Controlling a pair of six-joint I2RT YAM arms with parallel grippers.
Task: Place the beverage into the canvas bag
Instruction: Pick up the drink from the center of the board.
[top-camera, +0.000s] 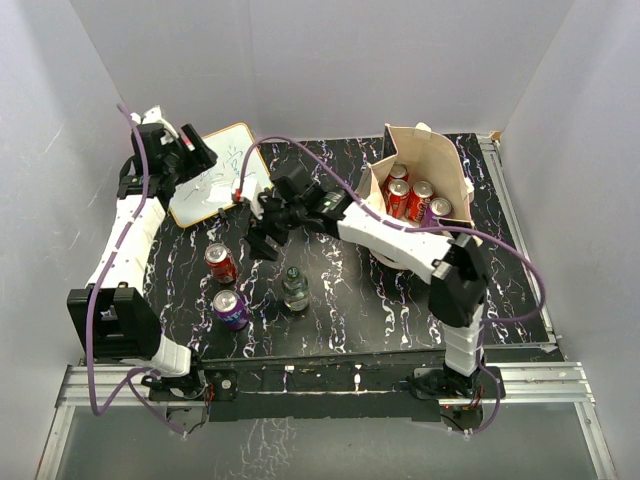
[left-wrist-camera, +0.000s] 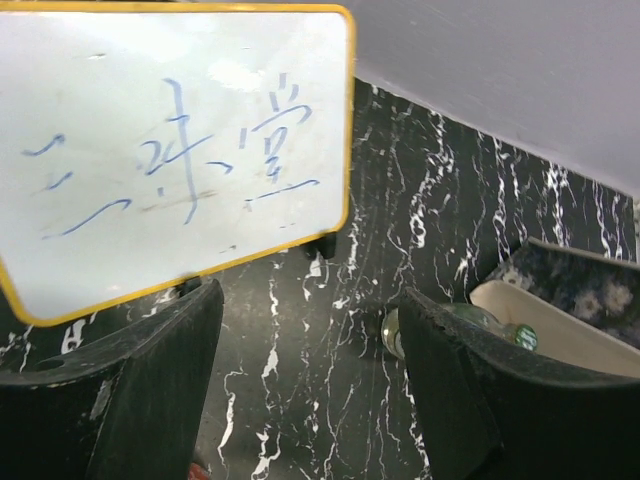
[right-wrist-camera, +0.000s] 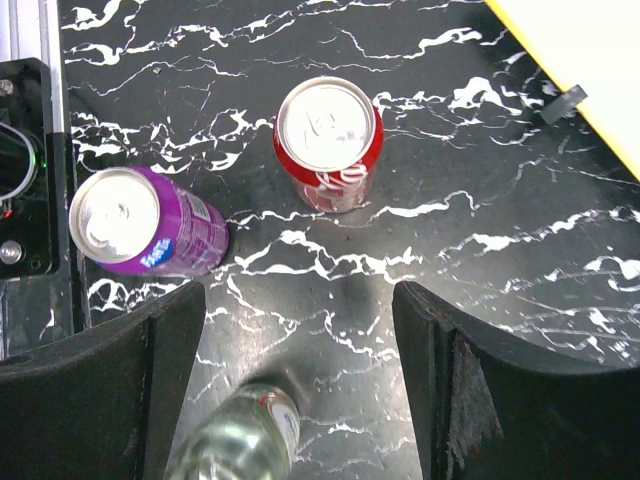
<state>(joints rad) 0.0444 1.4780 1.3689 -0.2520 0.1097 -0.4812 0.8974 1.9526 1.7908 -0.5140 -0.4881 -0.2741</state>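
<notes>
The beige canvas bag (top-camera: 441, 156) stands open at the back right with several cans inside. On the black marble table stand a red can (top-camera: 221, 262), a purple can (top-camera: 231, 308) and a clear glass bottle (top-camera: 294, 288). My right gripper (top-camera: 262, 235) is open and empty, hovering above these drinks. In the right wrist view the red can (right-wrist-camera: 328, 140) and purple can (right-wrist-camera: 140, 222) lie ahead of the right gripper (right-wrist-camera: 300, 380), and the bottle (right-wrist-camera: 235, 440) sits low between its fingers, nearer the left one. My left gripper (top-camera: 197, 152) is open and empty over the whiteboard.
A yellow-framed whiteboard (top-camera: 220, 175) with blue scribbles lies at the back left; it fills the top of the left wrist view (left-wrist-camera: 170, 140), above my left gripper (left-wrist-camera: 310, 380). White walls enclose the table. The right arm (top-camera: 400, 235) stretches across the middle of the table.
</notes>
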